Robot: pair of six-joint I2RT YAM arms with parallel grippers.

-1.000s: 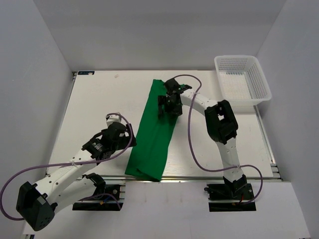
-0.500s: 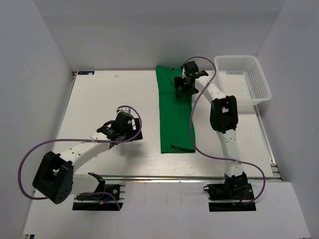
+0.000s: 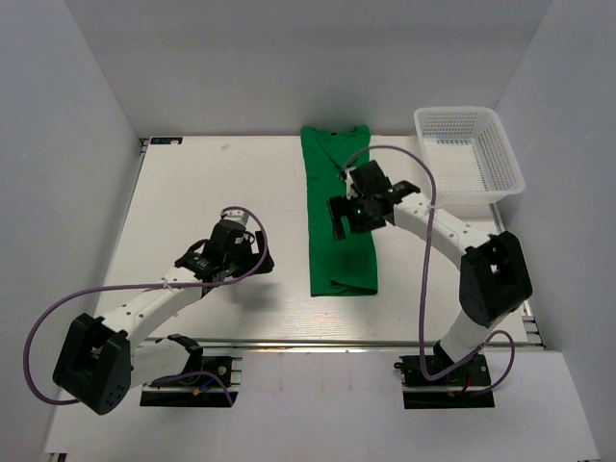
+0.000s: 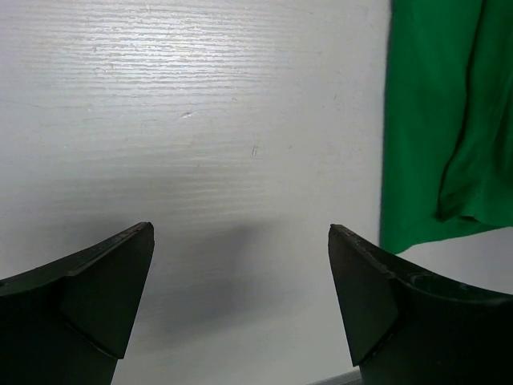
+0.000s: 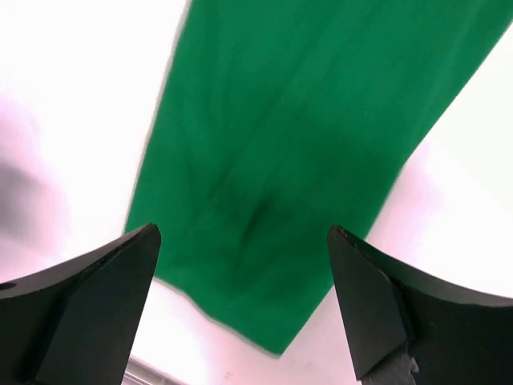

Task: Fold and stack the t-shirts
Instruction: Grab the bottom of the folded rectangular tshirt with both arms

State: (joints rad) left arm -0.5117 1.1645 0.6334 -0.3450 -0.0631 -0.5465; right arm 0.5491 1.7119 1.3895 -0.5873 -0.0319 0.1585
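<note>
Lying beneath right tool (image 3: 346,212), green t-shirt (image 3: 339,262)

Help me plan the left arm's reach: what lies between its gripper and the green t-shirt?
Only bare white table lies between the left gripper and the t-shirt, in top and left wrist views.

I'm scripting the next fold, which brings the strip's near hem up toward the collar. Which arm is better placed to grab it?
Right, probably. The right gripper hangs open directly over the middle of the green t-shirt. The left gripper, also open, is over bare table beside the strip.
</note>
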